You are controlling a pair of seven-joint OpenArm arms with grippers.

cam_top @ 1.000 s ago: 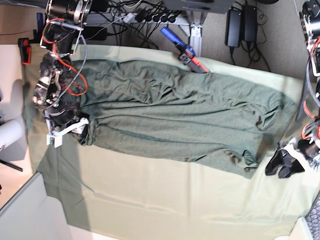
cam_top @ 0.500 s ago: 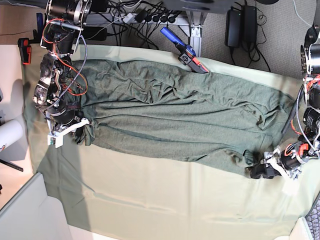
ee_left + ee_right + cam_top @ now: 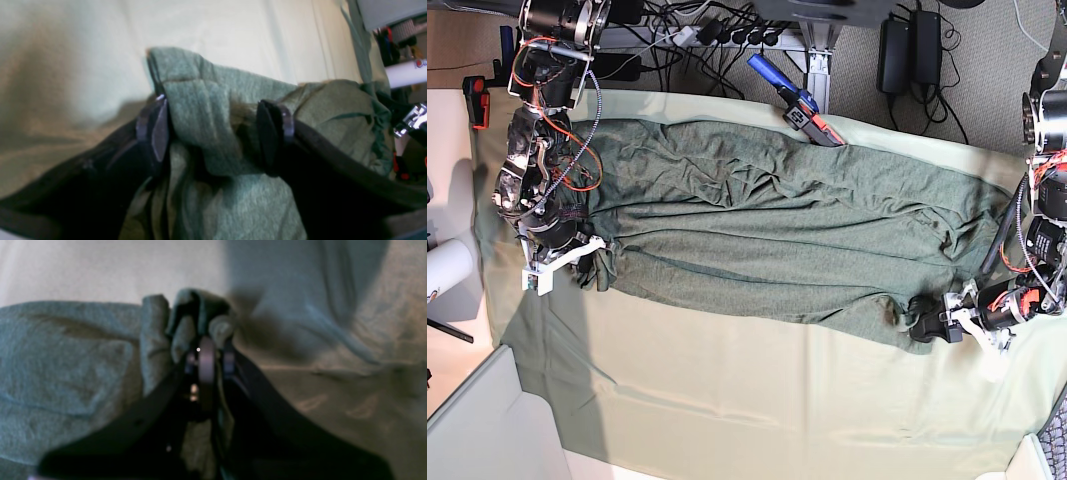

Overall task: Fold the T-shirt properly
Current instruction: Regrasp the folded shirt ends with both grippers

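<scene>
The dark olive T-shirt [image 3: 777, 240] lies spread across the table, wrinkled, long side running left to right. At its left lower corner my right gripper [image 3: 592, 262] is shut on a bunched edge of the T-shirt [image 3: 186, 320], the cloth puckering out past the closed fingertips [image 3: 206, 353]. At the right lower corner my left gripper [image 3: 932, 325] is open. Its two pads [image 3: 156, 130] stand wide on either side of a raised fold of the T-shirt [image 3: 206, 110], which sits between them unsqueezed.
A pale mint table cloth [image 3: 757, 400] covers the table below the shirt. A blue and red tool [image 3: 797, 102] lies at the far edge, with cables and power bricks [image 3: 912, 50] behind it. A white cylinder [image 3: 447, 268] stands off the left edge.
My right gripper has shut on the shirt's left corner. My left arm has swung in from the right edge, and its open jaws now straddle the shirt's right lower corner.
</scene>
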